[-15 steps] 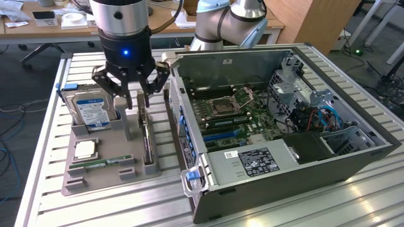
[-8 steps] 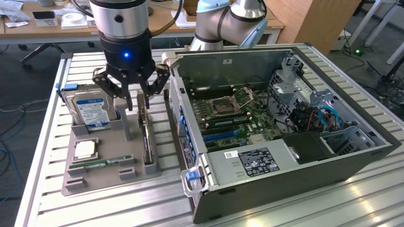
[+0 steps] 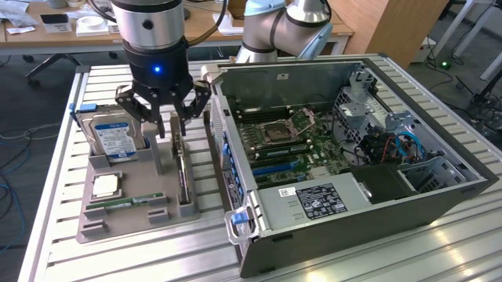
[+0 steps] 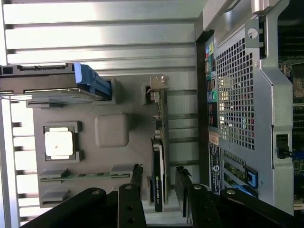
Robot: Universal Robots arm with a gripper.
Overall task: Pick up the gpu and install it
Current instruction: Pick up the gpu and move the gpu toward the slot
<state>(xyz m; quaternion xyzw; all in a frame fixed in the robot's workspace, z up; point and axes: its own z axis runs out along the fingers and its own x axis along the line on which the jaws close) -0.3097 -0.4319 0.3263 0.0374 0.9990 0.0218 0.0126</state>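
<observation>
Green circuit-board gpu (image 3: 182, 170) with black cooler and silver end bracket stands on edge in its slot of the grey moulded tray (image 3: 117, 226), on the side nearest the open black-and-silver PC case (image 3: 330, 235). Claw (image 3: 171, 132) hangs right over it, fingers (image 4: 137, 180) spread, one each side of the card, gaps visible, pinching nothing. Risks, my read: off-centre closing lets one finger hit first and tip or wedge the card in the slot; pads on the fan shroud may slip; the case wall is just beside the tray, so a finger could clip it. Count: one gpu, one silver hard drive (image 3: 114, 138) with blue-white label, one square silver processor (image 3: 106, 185), one narrow green memory stick (image 3: 126, 203), one tray, one case, all on the slatted aluminium bench (image 3: 157, 261).
</observation>
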